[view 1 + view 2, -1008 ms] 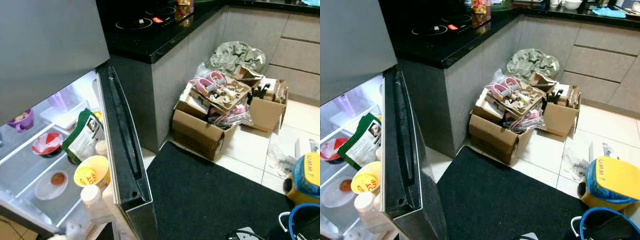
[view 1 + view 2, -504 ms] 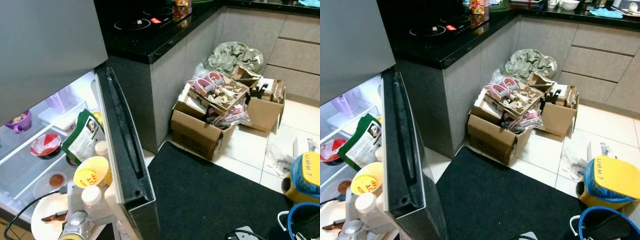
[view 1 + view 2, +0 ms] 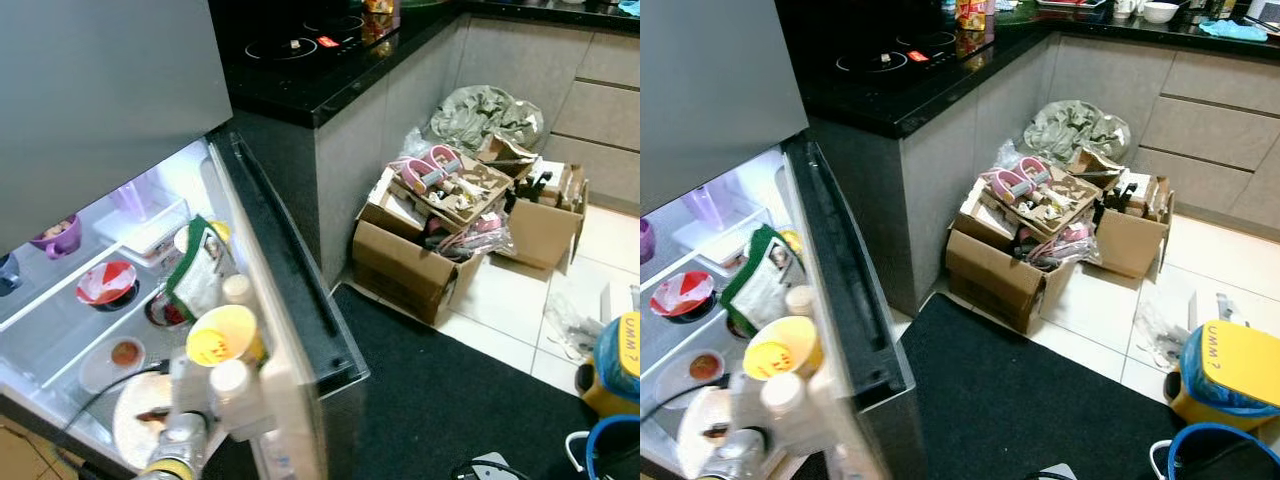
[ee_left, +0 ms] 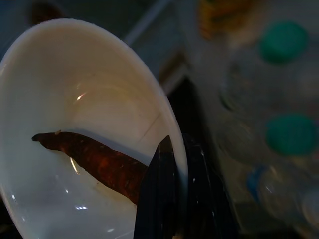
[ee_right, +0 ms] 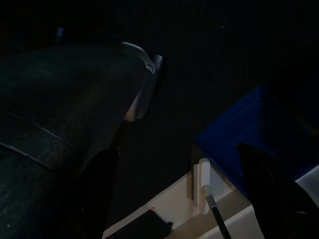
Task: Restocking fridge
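A silver arm (image 3: 180, 450) holds a white plate (image 3: 135, 425) at the open fridge (image 3: 60, 330), beside door bottles (image 3: 235, 395) and a yellow cup (image 3: 222, 337); cardboard boxes (image 3: 410, 270) crowd the kitchen floor.

Glossy white bowl (image 4: 75, 99), matt black mat (image 3: 450, 400), cardboard boxes (image 3: 405, 265)

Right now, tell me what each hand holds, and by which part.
The left hand grips the white plate by its rim. The right hand hangs idle; whether it holds anything cannot be told.
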Tool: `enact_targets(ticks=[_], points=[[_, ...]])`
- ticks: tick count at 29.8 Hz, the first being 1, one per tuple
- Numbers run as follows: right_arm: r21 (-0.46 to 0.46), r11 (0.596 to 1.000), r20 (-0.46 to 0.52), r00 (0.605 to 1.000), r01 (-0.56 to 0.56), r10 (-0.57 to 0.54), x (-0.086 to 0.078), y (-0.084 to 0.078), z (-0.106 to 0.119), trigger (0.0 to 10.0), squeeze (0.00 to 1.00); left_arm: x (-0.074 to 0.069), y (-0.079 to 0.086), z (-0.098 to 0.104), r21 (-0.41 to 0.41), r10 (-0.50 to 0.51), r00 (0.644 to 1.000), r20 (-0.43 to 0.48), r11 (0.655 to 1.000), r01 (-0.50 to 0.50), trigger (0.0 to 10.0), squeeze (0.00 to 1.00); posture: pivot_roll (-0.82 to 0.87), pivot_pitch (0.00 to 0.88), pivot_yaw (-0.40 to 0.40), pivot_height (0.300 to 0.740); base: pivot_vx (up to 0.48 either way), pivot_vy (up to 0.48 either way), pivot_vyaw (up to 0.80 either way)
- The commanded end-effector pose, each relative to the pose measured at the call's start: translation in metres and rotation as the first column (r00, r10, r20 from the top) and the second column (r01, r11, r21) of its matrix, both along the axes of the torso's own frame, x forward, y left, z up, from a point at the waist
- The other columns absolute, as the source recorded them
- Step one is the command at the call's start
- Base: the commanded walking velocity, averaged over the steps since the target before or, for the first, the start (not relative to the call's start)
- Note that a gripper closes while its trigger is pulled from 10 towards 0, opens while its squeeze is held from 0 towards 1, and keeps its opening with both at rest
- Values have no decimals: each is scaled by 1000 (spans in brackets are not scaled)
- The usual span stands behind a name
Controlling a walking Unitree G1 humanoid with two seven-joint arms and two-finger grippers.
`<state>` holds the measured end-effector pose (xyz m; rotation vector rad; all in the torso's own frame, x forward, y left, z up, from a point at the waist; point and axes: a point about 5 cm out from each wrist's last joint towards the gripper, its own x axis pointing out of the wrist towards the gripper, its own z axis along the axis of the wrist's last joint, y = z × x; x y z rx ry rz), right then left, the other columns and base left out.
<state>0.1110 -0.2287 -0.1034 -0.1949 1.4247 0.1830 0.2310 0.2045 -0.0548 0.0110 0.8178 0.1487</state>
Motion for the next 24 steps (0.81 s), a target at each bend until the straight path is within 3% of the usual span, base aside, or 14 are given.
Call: enact_targets(ticks=[1, 6, 11, 14, 17, 20, 22, 24], points=[[24, 1000, 7, 1000, -5, 5, 3, 8, -1, 10000, 0, 3, -18, -1, -20, -101, 995, -3, 995, 101, 10000, 0, -19, 0, 24, 740, 0, 0, 0], [28, 1000, 10, 1000, -5, 5, 5, 11, -1, 10000, 0, 3, -30, -1, -73, -153, 988, 14, 985, 153, 10000, 0, -23, 0, 24, 740, 0, 0, 0], [29, 1000, 13, 1000, -4, 4, 5, 13, -1, 10000, 0, 2, -28, -2, -90, -158, 987, 21, 983, 159, 10000, 0, -24, 0, 24, 740, 0, 0, 0], [48, 999, 49, 999, -11, 9, 9, 15, -1, 10000, 0, -15, -7, -10, -13, -147, 988, -51, 989, 147, 10000, 0, -23, 0, 25, 740, 0, 0, 0], [60, 998, 71, 997, -8, 4, 12, 16, 0, 10000, 0, -26, 1, -15, 13, -138, 986, -96, 990, 140, 10000, 0, -23, 0, 27, 740, 0, 0, 0], [84, 996, 122, 992, -18, 7, 19, 15, 3, 10000, 0, -54, 16, -27, 69, -114, 973, -199, 989, 130, 10000, 0, -23, 0, 27, 740, 0, 0, 0], [84, 996, 122, 992, -18, 7, 19, 15, 3, 10000, 0, -54, 16, -27, 69, -114, 973, -199, 989, 130, 10000, 0, -23, 0, 27, 740, 0, 0, 0], [98, 994, 157, 987, -45, 30, 22, 15, 4, 10000, 0, -75, 24, -35, 112, -117, 955, -273, 982, 153, 10000, 0, -24, 0, 29, 740, 0, 0, 0]])
